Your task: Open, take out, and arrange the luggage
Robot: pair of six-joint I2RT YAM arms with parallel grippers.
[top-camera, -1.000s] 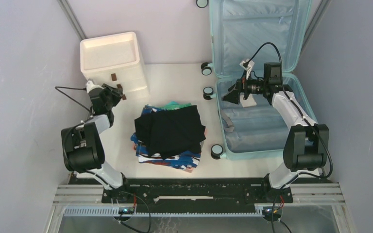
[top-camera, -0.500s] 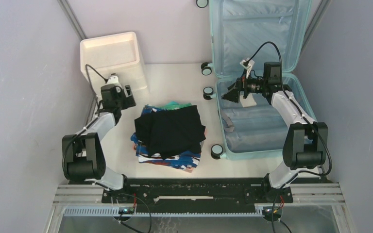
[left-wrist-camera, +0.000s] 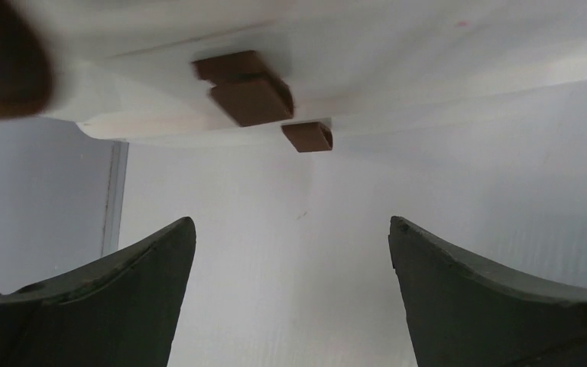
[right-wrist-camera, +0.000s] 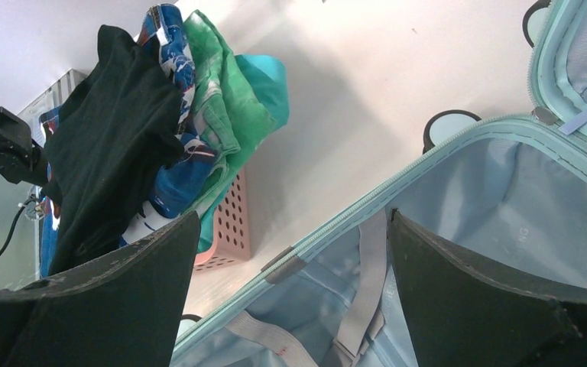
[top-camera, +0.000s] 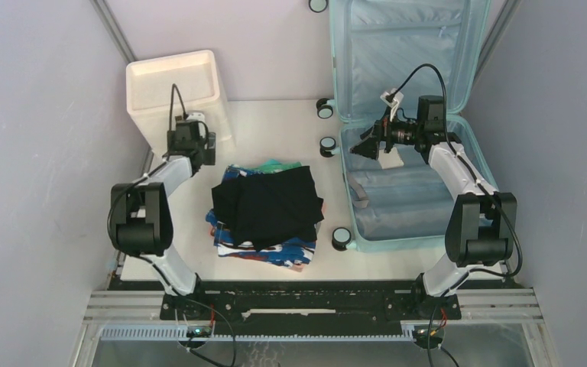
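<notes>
From above, the luggage (top-camera: 409, 115) lies open in the upper right, its lid propped against the back wall. The right gripper (top-camera: 367, 147) hovers over the back-left part of its base. The left gripper (top-camera: 196, 145) sits at the front of the cream cabinet (top-camera: 172, 84) in the upper left. A pile of clothes (top-camera: 267, 206) lies at centre.

On the left wrist, the fingers (left-wrist-camera: 122, 298) are spread wide with nothing between them, and the brown handles (left-wrist-camera: 248, 92) are at the top.

On the right wrist, the claw is spread and empty over the suitcase rim. The pink basket (right-wrist-camera: 229, 225) shows under the clothes at the left.
</notes>
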